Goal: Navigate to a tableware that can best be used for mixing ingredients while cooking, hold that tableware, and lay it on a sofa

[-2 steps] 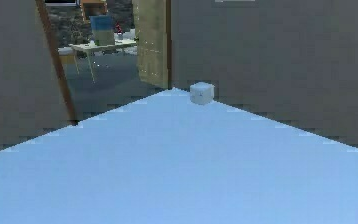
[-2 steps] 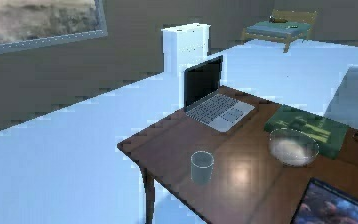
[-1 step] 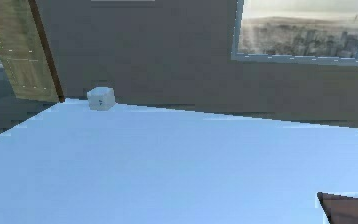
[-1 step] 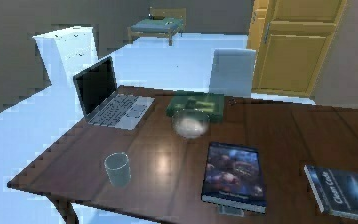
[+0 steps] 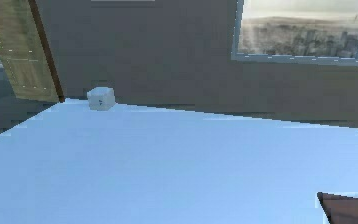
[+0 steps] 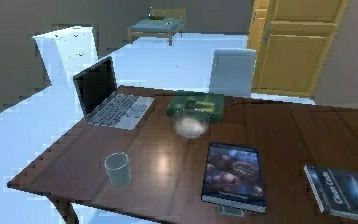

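1. A dark wooden table (image 6: 287, 140) carries an open laptop (image 6: 112, 95) at its left end, with the screen dark.
2. A flat green box (image 6: 199, 103) lies near the table's far edge, and a grey-green cup (image 6: 117, 168) stands upright near the front edge.
3. A dark-covered book (image 6: 235, 175) lies flat, and a second book (image 6: 337, 188) lies at the right edge.
4. Beyond the table are a pale chair (image 6: 232, 72), a white drawer unit (image 6: 67, 52) and a wooden door (image 6: 297, 45).
5. In the forward view, a small white box (image 5: 100, 97) sits on the floor by the wall, with a window (image 5: 302, 30) at the upper right.

Pale rounded bowl (image 6: 191, 125) on wooden table (image 6: 287, 140).
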Motion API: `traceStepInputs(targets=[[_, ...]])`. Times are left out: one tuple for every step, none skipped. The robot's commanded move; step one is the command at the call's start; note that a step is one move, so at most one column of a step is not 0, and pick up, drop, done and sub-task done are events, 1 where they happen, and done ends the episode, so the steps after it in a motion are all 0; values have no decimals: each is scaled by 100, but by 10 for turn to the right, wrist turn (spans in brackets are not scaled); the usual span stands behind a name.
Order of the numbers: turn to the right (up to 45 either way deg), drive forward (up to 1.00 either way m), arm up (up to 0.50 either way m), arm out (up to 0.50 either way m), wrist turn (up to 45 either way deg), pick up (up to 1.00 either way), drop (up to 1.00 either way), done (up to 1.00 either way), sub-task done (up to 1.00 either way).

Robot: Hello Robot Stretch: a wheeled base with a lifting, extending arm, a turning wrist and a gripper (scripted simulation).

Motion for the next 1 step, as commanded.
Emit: traceStepInputs(targets=[[0,0,38,0,0,0,0,0,0]])
